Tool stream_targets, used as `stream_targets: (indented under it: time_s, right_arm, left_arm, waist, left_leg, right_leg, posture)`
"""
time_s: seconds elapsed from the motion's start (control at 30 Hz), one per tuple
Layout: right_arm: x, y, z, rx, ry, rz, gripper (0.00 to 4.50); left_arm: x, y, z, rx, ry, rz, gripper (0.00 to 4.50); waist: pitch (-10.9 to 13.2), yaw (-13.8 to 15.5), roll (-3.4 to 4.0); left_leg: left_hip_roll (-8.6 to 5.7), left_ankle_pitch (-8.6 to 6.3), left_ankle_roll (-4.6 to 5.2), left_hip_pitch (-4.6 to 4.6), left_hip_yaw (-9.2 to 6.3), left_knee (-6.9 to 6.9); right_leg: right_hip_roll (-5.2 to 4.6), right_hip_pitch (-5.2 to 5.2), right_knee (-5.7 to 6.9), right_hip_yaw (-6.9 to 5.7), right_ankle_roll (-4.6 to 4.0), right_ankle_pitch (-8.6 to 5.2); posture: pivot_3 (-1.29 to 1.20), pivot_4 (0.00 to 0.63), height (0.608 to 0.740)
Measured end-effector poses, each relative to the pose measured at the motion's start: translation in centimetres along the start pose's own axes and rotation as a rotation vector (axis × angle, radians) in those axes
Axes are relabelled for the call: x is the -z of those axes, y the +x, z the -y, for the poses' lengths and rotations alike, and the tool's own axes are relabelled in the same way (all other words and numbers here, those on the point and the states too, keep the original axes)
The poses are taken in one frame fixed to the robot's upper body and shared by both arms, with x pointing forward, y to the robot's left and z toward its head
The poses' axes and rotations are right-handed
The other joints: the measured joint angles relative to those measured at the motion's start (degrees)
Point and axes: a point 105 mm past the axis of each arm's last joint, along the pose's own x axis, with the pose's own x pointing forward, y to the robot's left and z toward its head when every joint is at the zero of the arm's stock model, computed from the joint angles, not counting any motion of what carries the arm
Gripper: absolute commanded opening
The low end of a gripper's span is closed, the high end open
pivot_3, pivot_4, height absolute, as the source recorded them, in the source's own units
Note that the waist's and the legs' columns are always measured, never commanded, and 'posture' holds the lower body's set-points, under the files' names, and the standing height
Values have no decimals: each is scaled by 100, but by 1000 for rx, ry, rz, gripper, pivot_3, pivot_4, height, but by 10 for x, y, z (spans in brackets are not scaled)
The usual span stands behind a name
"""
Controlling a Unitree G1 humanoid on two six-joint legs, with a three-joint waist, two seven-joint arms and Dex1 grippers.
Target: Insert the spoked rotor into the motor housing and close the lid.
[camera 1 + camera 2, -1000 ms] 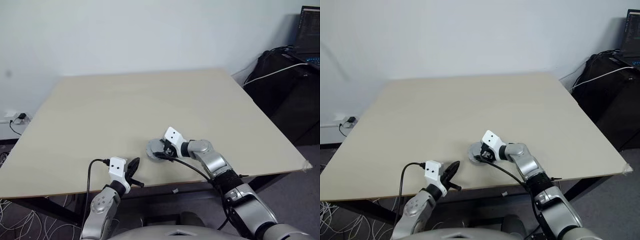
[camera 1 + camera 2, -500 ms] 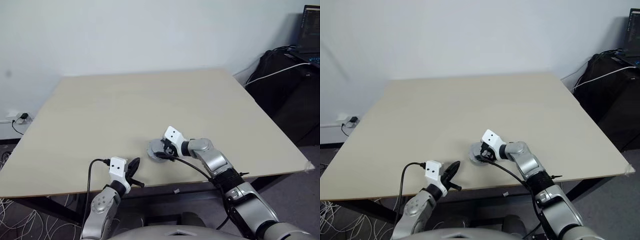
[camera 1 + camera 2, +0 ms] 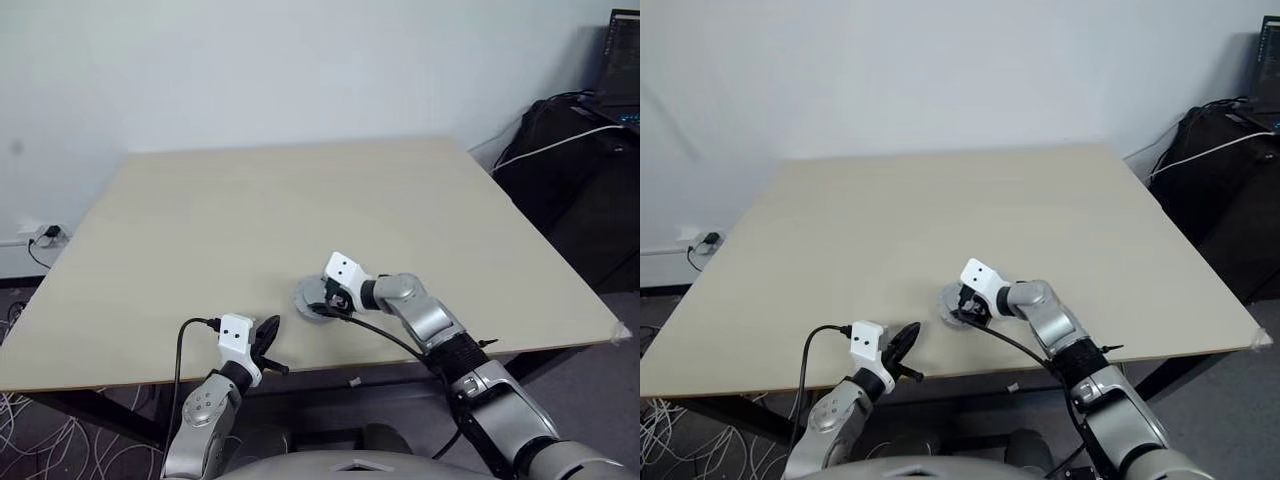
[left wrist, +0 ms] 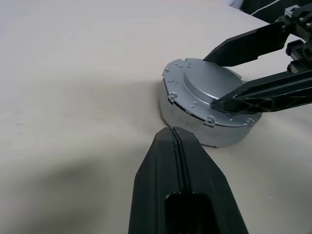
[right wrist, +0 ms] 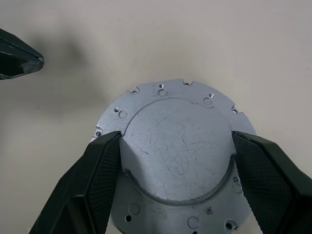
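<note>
A: Where are you w/ the motor job?

B: Looks nearly done to me. The lid (image 5: 176, 155) sits smooth side up, raised centre showing, on top of a grey round body that I take for the motor housing (image 4: 204, 127), near the front edge of the table (image 3: 300, 200). You can't see the spoked rotor or any copper windings, so presumably the rotor's inside already, but that's a guess.

A: Grippers?

B: Your right gripper (image 5: 176, 146) is spread wide, its two fingers (image 5: 100, 163) straddling the lid's raised centre, pads against its sides as far as I can tell. Left gripper (image 4: 176, 141) is closed on nothing, hovering just beside the housing.

A: What's left?

B: Prob just seating: check the lid sits flush, then let go & pull back
</note>
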Motion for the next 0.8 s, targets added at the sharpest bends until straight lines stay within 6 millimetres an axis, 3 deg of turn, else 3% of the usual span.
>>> stream_targets:
  time_s: [0.47, 0.8]
  right_arm:
    - [1, -4, 1, -17, 86, -4, 3265]
    - [2, -8, 0, -27, -17, -23, 3265]
  left_arm:
    - [-1, 1, 0, 2, -3, 2, 0]
    - [-1, 1, 0, 3, -3, 2, 0]
  waist:
    - [-10, 52, -16]
    - [-17, 84, -25]
  left_leg:
    - [0, 0, 0, 12, -4, -52]
    - [-6, 0, 2, 13, -1, -88]
  right_leg:
    - [0, 4, -37, -1, 9, -11]
    - [-4, 5, -79, -1, 16, -7]
  posture:
    - [0, 0, 740]
    - [0, 0, 740]
